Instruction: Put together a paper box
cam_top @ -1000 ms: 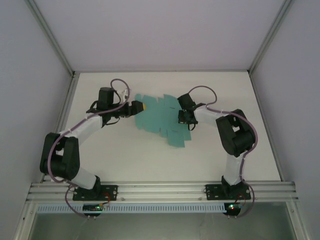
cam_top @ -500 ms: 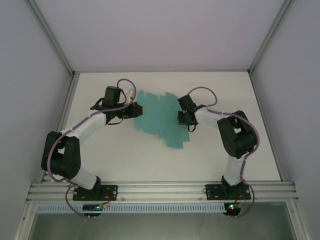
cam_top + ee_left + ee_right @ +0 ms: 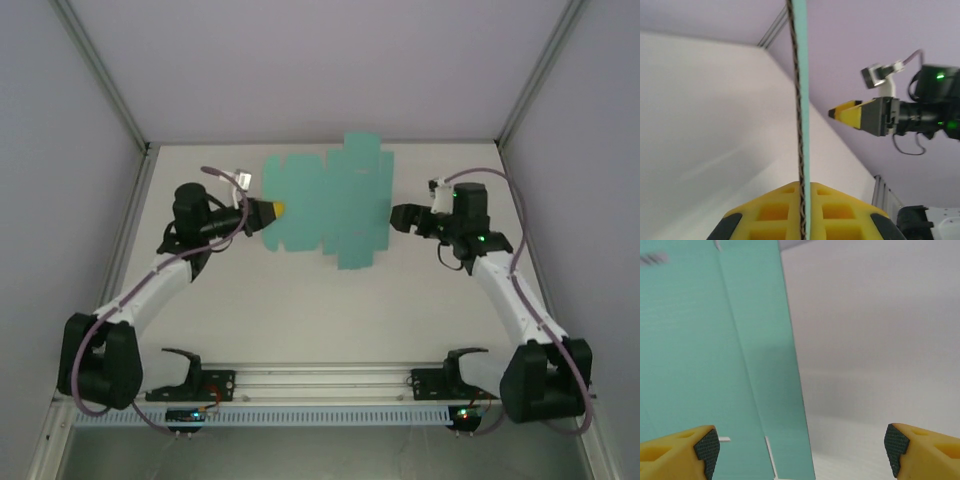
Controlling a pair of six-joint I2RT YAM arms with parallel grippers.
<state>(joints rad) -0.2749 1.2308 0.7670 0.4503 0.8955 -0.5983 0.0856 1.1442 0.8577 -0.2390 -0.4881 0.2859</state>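
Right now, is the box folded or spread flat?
Spread flat: the paper box is one unfolded sheet, flaps out, no walls raised. The left gripper pinches its left edge, a single thin layer.

white table inside a pale, walled enclosure

the table (image 3: 300, 310) is matt white and evenly lit, with soft, faint shadows. a plain lilac-grey back wall (image 3: 320, 60) rises from its far edge. a left wall (image 3: 50, 200) and a right wall (image 3: 600, 200) of the same tone stand along its side edges. a slanted left post (image 3: 100, 75) and right post (image 3: 535, 75) of aluminium meet its far corners. a grooved aluminium rail (image 3: 330, 380) runs along the near edge, with a ribbed white strip (image 3: 330, 414) just below it.
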